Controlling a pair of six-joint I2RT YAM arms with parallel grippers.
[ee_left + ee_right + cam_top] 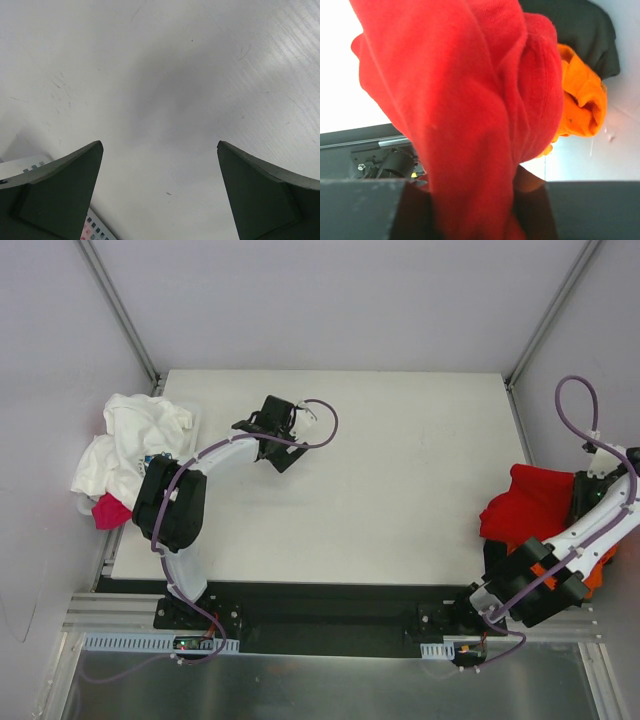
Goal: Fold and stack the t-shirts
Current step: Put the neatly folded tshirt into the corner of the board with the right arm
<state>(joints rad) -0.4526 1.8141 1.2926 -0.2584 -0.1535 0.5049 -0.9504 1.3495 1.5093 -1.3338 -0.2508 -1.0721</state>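
A bright red t-shirt (530, 502) hangs bunched at the table's right edge. My right gripper (480, 210) is shut on the red t-shirt (460, 100), which fills the right wrist view. An orange t-shirt (582, 100) and a dark t-shirt (575, 25) lie behind it. A crumpled white t-shirt (130, 440) and a pink one (108, 512) sit piled at the table's left edge. My left gripper (264, 423) is open and empty over the bare table (165, 75), jaws wide apart (160, 147).
The white table (400, 470) ends in a black rail at the near edge, where both arm bases stand. Grey walls and slanted frame posts close in the back and sides. The holed side of a white basket shows by the left finger.
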